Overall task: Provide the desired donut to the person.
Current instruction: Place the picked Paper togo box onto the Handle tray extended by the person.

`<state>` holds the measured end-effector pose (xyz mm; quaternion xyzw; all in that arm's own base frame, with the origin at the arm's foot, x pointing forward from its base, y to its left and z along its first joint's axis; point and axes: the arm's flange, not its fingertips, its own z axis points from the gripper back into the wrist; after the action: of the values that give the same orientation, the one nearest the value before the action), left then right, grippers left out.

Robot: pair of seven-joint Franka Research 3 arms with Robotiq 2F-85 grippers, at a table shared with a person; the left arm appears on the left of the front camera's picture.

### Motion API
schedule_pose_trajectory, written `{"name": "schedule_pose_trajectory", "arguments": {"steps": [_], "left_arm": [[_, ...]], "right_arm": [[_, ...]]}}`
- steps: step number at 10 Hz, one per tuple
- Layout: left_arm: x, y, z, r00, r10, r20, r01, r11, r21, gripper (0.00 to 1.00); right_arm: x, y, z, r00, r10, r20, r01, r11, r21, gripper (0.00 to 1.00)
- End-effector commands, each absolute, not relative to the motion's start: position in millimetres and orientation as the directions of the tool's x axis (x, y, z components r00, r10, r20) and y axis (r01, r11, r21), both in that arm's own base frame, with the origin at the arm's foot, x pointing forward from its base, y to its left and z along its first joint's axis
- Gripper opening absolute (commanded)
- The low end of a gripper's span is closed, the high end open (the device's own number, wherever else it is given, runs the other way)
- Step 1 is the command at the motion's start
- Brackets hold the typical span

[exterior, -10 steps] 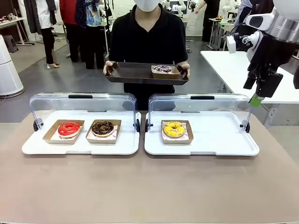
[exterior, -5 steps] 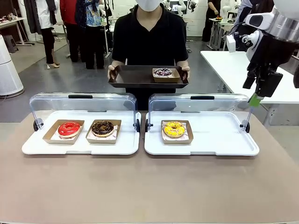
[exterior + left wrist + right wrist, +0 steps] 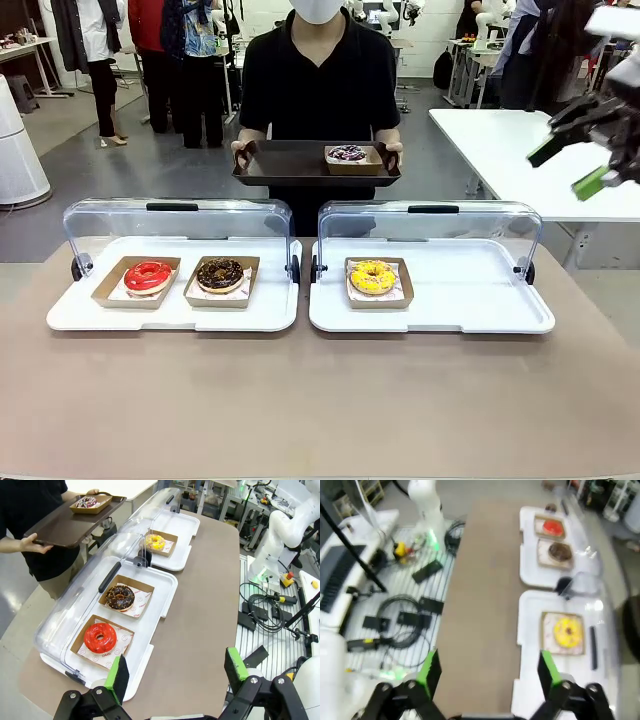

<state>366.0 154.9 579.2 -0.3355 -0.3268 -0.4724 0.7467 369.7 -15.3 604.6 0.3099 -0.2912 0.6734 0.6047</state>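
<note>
R gripper (image 3: 573, 166) hung high at far right, jaws spread wide & empty. L gripper (image 3: 177, 669) was wide too. Dark-glazed donut (image 3: 348, 153) sat on the brown tray (image 3: 285, 165) the person (image 3: 320, 85) held, beyond the table (image 3: 300, 400).

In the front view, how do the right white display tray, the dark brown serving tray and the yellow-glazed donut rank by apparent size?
Largest: the right white display tray.
Then the dark brown serving tray, farther off, so real size unsure.
Smallest: the yellow-glazed donut.
</note>
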Motion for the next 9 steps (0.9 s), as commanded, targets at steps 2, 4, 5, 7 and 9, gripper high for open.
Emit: {"name": "schedule_pose_trajectory", "arguments": {"steps": [2,4,5,7,9], "left_arm": [[365.2,153.5,580.6,0.336,-0.484,0.808,0.926,0.326,-0.190,1.00],[365.2,153.5,580.6,0.336,-0.484,0.808,0.926,0.326,-0.190,1.00],[365.2,153.5,580.6,0.336,-0.484,0.808,0.926,0.326,-0.190,1.00],[365.2,153.5,580.6,0.336,-0.484,0.808,0.926,0.326,-0.190,1.00],[365.2,153.5,580.6,0.336,-0.484,0.808,0.926,0.326,-0.190,1.00]], "right_arm": [[368.6,-69.2,588.4,0.071,0.533,0.843,-0.996,0.085,0.030,1.00],[361.7,-109.8,576.6,0.140,0.533,0.834,-0.980,0.195,0.040,1.00],[360.5,-131.2,569.1,0.168,0.513,0.842,-0.974,0.216,0.062,1.00],[362.7,-164.4,555.7,0.162,0.465,0.870,-0.978,0.195,0.078,1.00],[365.8,-177.7,545.6,0.146,0.448,0.882,-0.981,0.182,0.070,1.00]]}}
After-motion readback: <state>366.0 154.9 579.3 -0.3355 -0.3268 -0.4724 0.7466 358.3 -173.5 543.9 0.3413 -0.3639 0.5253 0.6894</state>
